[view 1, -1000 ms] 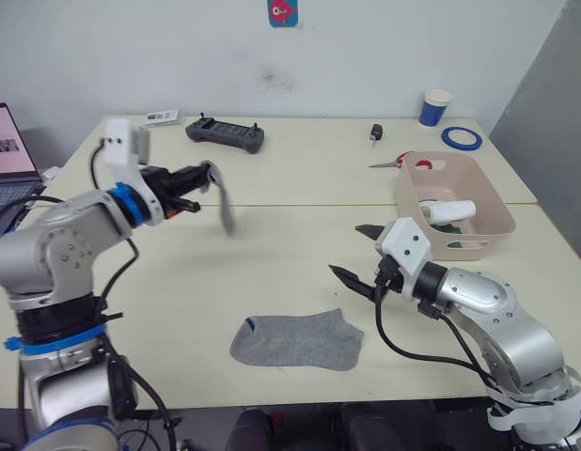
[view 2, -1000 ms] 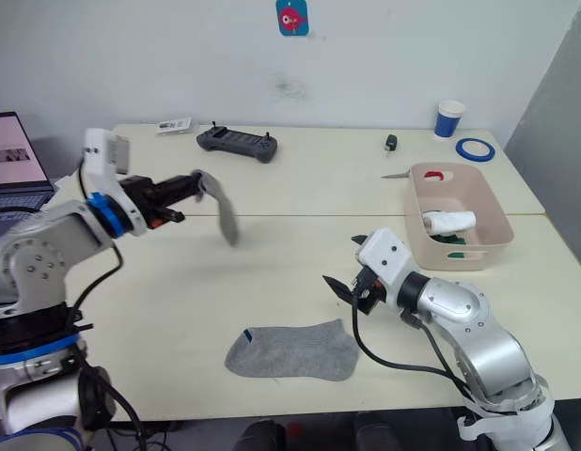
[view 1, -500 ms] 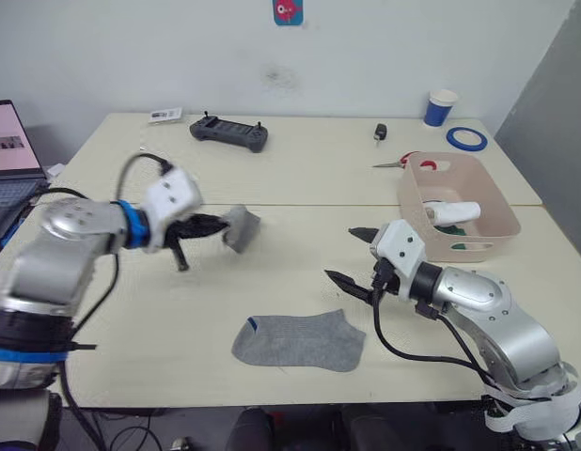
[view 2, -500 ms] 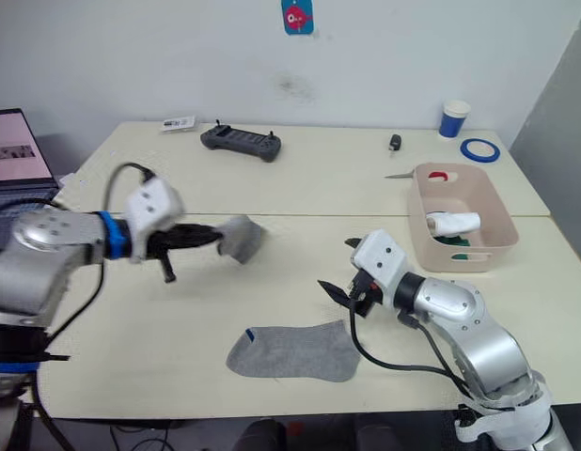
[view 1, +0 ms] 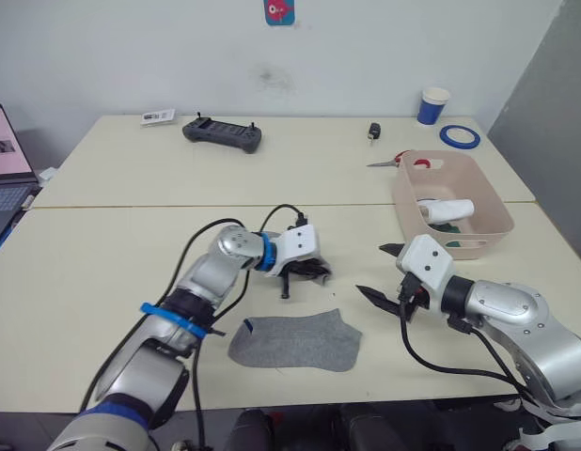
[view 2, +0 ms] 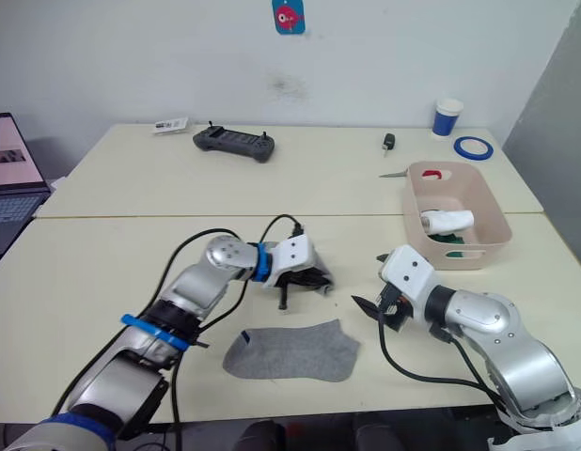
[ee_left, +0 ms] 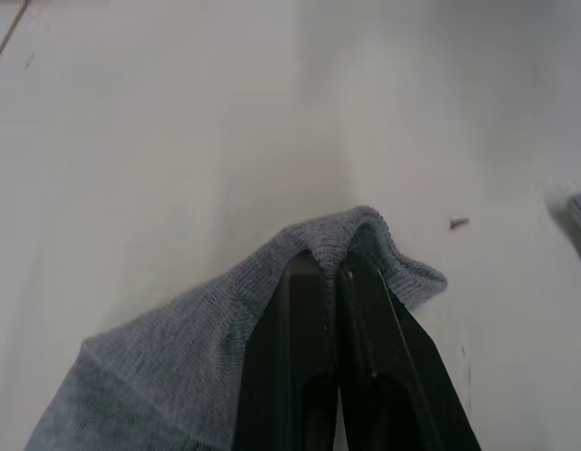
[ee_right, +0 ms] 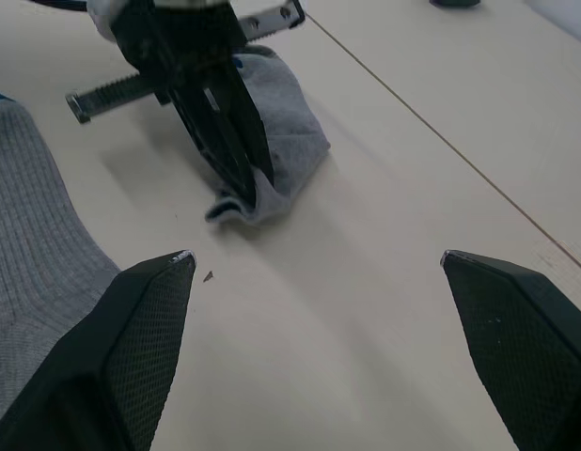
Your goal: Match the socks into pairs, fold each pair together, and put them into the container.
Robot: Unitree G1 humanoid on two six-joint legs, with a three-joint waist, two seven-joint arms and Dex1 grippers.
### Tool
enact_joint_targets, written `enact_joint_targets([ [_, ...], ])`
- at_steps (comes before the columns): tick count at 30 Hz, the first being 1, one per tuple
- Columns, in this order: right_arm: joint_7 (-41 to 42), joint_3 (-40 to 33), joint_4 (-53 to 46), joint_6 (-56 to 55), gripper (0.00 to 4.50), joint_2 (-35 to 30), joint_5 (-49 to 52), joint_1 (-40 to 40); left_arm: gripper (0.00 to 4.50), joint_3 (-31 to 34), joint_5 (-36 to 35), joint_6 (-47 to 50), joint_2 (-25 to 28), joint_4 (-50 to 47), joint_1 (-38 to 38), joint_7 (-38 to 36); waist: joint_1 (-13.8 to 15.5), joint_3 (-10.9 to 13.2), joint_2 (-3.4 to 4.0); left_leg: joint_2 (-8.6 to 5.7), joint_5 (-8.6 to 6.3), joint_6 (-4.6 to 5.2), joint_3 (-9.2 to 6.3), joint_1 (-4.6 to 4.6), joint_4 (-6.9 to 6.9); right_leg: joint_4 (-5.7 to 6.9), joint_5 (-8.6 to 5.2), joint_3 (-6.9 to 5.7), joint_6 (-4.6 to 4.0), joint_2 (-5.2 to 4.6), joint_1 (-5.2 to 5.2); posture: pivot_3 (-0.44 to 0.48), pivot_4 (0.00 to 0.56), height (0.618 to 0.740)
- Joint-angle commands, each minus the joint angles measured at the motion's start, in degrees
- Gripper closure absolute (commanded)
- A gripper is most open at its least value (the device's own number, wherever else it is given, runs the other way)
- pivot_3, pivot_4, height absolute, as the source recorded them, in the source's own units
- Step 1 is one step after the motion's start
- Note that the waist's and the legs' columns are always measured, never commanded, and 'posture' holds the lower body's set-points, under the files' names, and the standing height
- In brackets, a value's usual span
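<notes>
Left tool (view 1: 314,273) clamped on a bunched grey sock (ee_right: 276,127), low over the desk (view 1: 131,244), just beyond the flat grey sock (view 1: 295,341). Right tool (view 1: 392,275) spread apart, empty. Container (view 1: 486,202) at right, probably holding finished pairs. Best lay the held sock squarely onto its mate, cuffs aligned.

My left arm stretched forward and low over the table, left gripper (view 1: 314,272) with fingers (ee_left: 352,310) pinched together on a grey sock (ee_right: 281,132), my right arm bent inward, right gripper (view 1: 389,272) spread wide, holding nothing.
</notes>
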Motion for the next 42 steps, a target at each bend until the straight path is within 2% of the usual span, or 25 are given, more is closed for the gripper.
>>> enact_joint_targets([
  [1,-0.9,-1.9,-3.1,0.3,0.0,-0.3,0.5,0.7,4.25,0.0,0.1,-0.8,-3.1,2.6,-3.2,-1.3,0.1,0.0,0.0,-0.01,0.0,0.0,0.01,-0.01,0.01,0.0,0.0,0.01,0.0,0.0,0.0,0.0,0.15,0.74],
  [4,-1.0,-2.1,-3.4,0.4,0.0,-0.3,0.5,1.2,3.48,1.2,0.3,-0.8,-4.5,3.6,-4.2,-0.7,-0.1,0.0,0.0,-0.01,0.0,0.0,0.02,0.0,0.01,-0.01,0.0,0.03,0.0,0.0,0.01,0.0,0.15,0.74],
  [8,-1.4,-2.0,-3.4,0.2,0.0,-0.4,0.3,1.3,2.23,5.0,-1.5,-0.7,-4.9,2.9,-6.3,1.3,-0.1,0.0,0.0,0.0,0.0,0.0,-0.02,0.02,0.0,0.03,0.0,0.0,0.0,0.01,0.0,0.0,0.15,0.74],
  [13,-1.5,-1.6,-2.5,-0.8,0.0,-0.3,-0.3,0.7,0.68,11.6,-4.1,-4.4,-1.4,-1.5,-7.1,2.4,-0.2,0.0,0.0,0.0,0.0,0.0,0.01,0.03,0.0,0.02,0.01,0.04,0.01,0.0,0.01,0.0,0.15,0.74],
  [15,-1.7,-1.4,-2.1,-1.3,0.0,-0.1,-0.6,0.5,0.04,14.1,-5.6,-4.3,2.2,-4.3,-5.3,1.3,-0.2,0.0,0.0,0.02,0.0,0.0,-0.01,0.04,-0.04,0.02,0.0,0.01,0.01,0.01,0.01,0.0,0.15,0.74],
  [19,-1.9,-1.2,-1.4,-2.2,0.0,0.1,-1.1,0.2,0.01,18.8,-7.8,-7.6,9.4,-6.9,0.6,-0.9,-0.5,0.0,0.04,0.06,0.01,-0.01,0.01,0.09,-0.06,0.03,0.0,0.04,0.0,0.03,0.01,0.0,0.15,0.74],
  [22,-1.7,-1.1,-1.3,-2.5,0.0,0.1,-0.8,0.0,0.01,20.2,-7.3,-13.9,14.9,-7.2,6.2,-3.7,-0.4,0.0,0.05,0.08,0.01,-0.01,0.0,0.09,-0.06,0.03,-0.01,0.0,-0.01,0.03,0.01,0.0,0.15,0.74],
  [26,-1.0,-0.9,-2.0,-2.2,0.0,0.6,0.6,-0.1,0.01,19.7,-4.5,-22.5,19.2,-4.2,10.8,-4.2,0.3,0.0,0.04,0.07,0.01,-0.01,0.04,0.06,-0.03,0.01,-0.01,-0.01,-0.02,-0.02,0.01,0.0,0.15,0.74],
  [32,-0.7,0.4,-2.2,-2.2,0.0,0.9,0.7,-0.3,0.01,17.0,1.8,-34.4,16.8,6.3,9.0,1.3,0.7,0.0,0.04,0.02,0.01,-0.02,0.14,0.05,0.04,0.01,0.04,-0.05,0.05,-0.16,0.07,0.0,0.15,0.74],
  [36,-0.6,0.3,-2.3,-2.0,0.0,0.7,0.7,-0.2,0.01,13.9,5.9,-42.2,13.9,16.3,4.8,3.5,0.5,0.0,0.03,0.02,0.01,-0.02,0.14,0.04,0.06,0.02,0.08,-0.04,0.09,-0.14,0.07,0.0,0.15,0.74],
  [42,-1.1,-0.3,-3.5,-1.2,0.0,0.5,1.1,0.5,0.01,9.0,14.8,-52.5,11.4,29.2,-2.8,10.7,0.3,0.0,0.03,0.02,0.01,-0.01,0.12,0.03,0.02,0.01,0.07,-0.03,0.09,-0.11,0.05,0.0,0.15,0.74],
])
